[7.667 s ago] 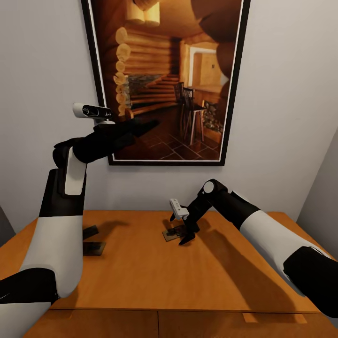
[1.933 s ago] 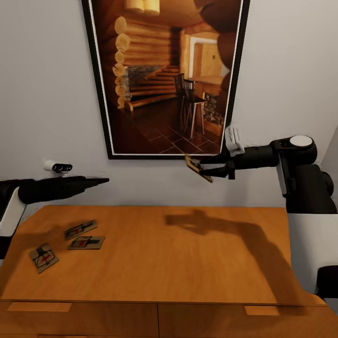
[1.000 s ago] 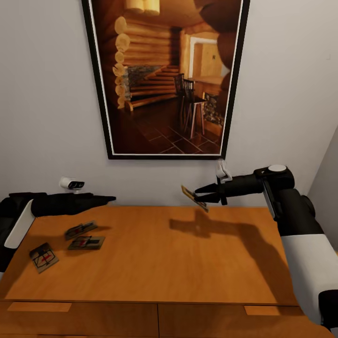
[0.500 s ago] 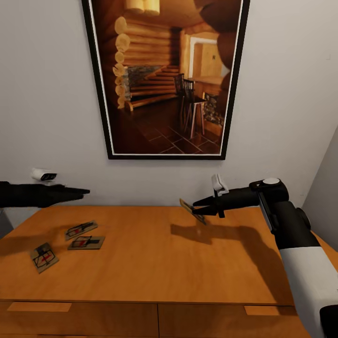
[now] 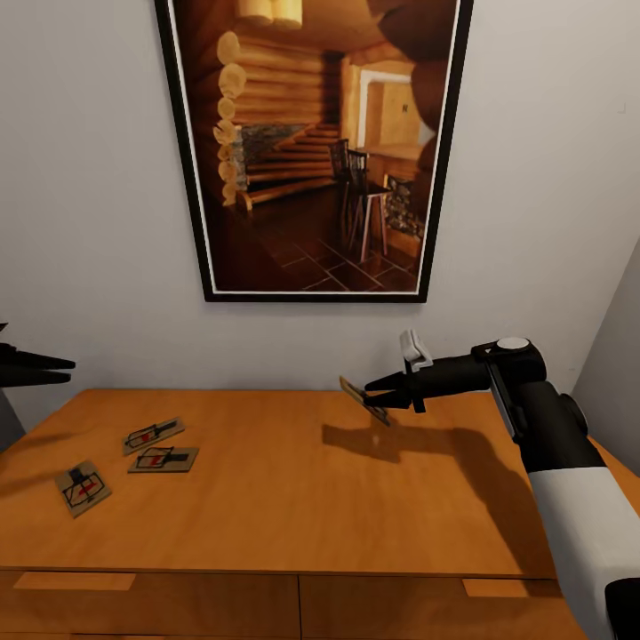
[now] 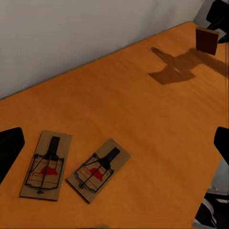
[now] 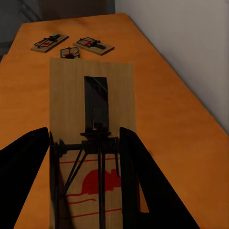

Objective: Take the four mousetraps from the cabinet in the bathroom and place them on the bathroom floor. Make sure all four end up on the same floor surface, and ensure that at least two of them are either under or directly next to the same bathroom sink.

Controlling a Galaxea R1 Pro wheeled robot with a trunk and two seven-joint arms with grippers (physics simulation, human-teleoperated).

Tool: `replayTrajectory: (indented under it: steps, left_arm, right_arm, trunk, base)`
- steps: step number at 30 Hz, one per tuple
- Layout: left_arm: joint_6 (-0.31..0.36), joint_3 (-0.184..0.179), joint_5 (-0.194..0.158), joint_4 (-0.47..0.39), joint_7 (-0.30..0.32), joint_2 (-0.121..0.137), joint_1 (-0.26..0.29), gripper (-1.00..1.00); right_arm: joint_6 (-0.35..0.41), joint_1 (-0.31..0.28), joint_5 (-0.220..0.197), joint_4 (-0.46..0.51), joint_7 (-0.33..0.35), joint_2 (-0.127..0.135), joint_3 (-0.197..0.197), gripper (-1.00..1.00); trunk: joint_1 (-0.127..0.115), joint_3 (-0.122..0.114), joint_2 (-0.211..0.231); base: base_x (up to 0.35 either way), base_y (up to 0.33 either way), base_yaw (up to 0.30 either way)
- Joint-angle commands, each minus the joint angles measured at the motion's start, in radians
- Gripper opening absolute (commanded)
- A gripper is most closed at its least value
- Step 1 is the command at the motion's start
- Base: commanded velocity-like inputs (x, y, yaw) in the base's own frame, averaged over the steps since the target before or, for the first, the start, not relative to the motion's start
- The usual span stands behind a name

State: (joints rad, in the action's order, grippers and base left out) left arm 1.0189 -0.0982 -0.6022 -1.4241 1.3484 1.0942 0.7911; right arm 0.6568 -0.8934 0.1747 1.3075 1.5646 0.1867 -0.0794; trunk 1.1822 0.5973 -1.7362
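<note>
From the head, the right gripper [image 5: 384,392] is reaching level over the cabinet [image 5: 302,498], clamping a tilted mousetrap [image 5: 365,400] in the air; three mousetraps [image 5: 147,452] are lying on its left part. The left wrist is showing the left gripper [image 6: 114,148] spread apart above two. The right wrist is showing the clamped trap's red print.

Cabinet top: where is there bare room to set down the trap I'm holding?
Free: the wide middle of the cabinet top, between the three mousetraps at its left and the right gripper holding the fourth mousetrap. Crowded: that left cluster.
</note>
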Motion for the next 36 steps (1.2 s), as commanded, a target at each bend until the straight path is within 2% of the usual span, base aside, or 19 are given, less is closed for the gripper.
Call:
replayTrajectory:
  steps: [1, 10, 14, 17, 20, 23, 25, 26, 29, 32, 36]
  left_arm:
    - [0.010, -0.003, -0.005, -0.002, 0.001, -0.011, 0.004, 1.00]
    - [0.013, -0.005, -0.005, -0.005, 0.001, -0.028, 0.005, 1.00]
    - [0.013, -0.006, -0.004, -0.005, 0.001, -0.044, 0.005, 1.00]
    - [0.013, -0.010, -0.003, -0.004, 0.001, -0.045, 0.003, 1.00]
    - [0.012, -0.033, 0.000, -0.004, 0.000, -0.046, 0.002, 1.00]
    - [0.011, -0.085, 0.002, -0.003, 0.000, -0.048, 0.001, 1.00]
    - [0.010, -0.097, 0.002, -0.003, 0.000, -0.047, 0.001, 1.00]
    - [0.010, -0.099, 0.002, -0.003, 0.000, -0.047, 0.001, 1.00]
    - [0.009, -0.101, 0.003, -0.003, 0.000, -0.046, 0.001, 1.00]
    - [0.009, -0.101, 0.001, -0.004, 0.000, -0.046, 0.004, 1.00]
    - [0.010, -0.100, -0.003, -0.005, 0.000, -0.047, 0.007, 1.00]
  right_arm:
    - [0.011, -0.001, 0.005, 0.002, 0.006, 0.000, 0.000, -1.00]
    - [0.012, -0.001, 0.000, 0.002, 0.006, 0.000, 0.003, -1.00]
    - [0.012, -0.001, -0.002, 0.001, 0.006, 0.000, 0.004, -1.00]
    - [0.012, -0.001, -0.003, 0.001, 0.006, 0.000, 0.004, -1.00]
    - [0.012, -0.001, -0.003, 0.001, 0.006, 0.000, 0.004, -1.00]
    - [0.013, -0.001, -0.003, 0.001, 0.006, 0.001, 0.007, -1.00]
    - [0.015, -0.001, -0.008, 0.002, 0.006, 0.004, 0.042, -1.00]
    - [0.029, -0.001, -0.020, 0.003, 0.006, 0.004, 0.097, -1.00]
    - [0.096, -0.003, -0.051, 0.015, 0.005, 0.006, 0.194, -1.00]
    - [0.164, -0.008, -0.074, 0.029, 0.005, 0.007, 0.242, -1.00]
    - [0.219, -0.038, -0.112, 0.044, 0.004, 0.008, 0.270, -1.00]
  trunk:
    - [0.000, 0.001, -0.001]
    - [0.000, 0.001, -0.001]
    - [0.000, 0.001, -0.001]
    - [0.000, 0.001, -0.001]
    - [0.000, 0.001, -0.001]
    - [0.000, 0.001, -0.001]
    - [0.000, 0.001, -0.001]
    - [0.000, 0.001, -0.001]
    - [0.000, 0.001, -0.001]
    - [0.000, 0.001, -0.001]
    - [0.000, 0.001, -0.001]
  base:
    - [0.000, 0.000, 0.000]
    - [0.000, 0.000, 0.000]
    - [0.000, 0.000, 0.000]
    - [0.000, 0.000, 0.000]
    - [0.000, 0.000, 0.000]
    - [0.000, 0.000, 0.000]
    - [0.000, 0.000, 0.000]
    - [0.000, 0.000, 0.000]
    - [0.000, 0.000, 0.000]
    - [0.000, 0.000, 0.000]
    - [0.000, 0.000, 0.000]
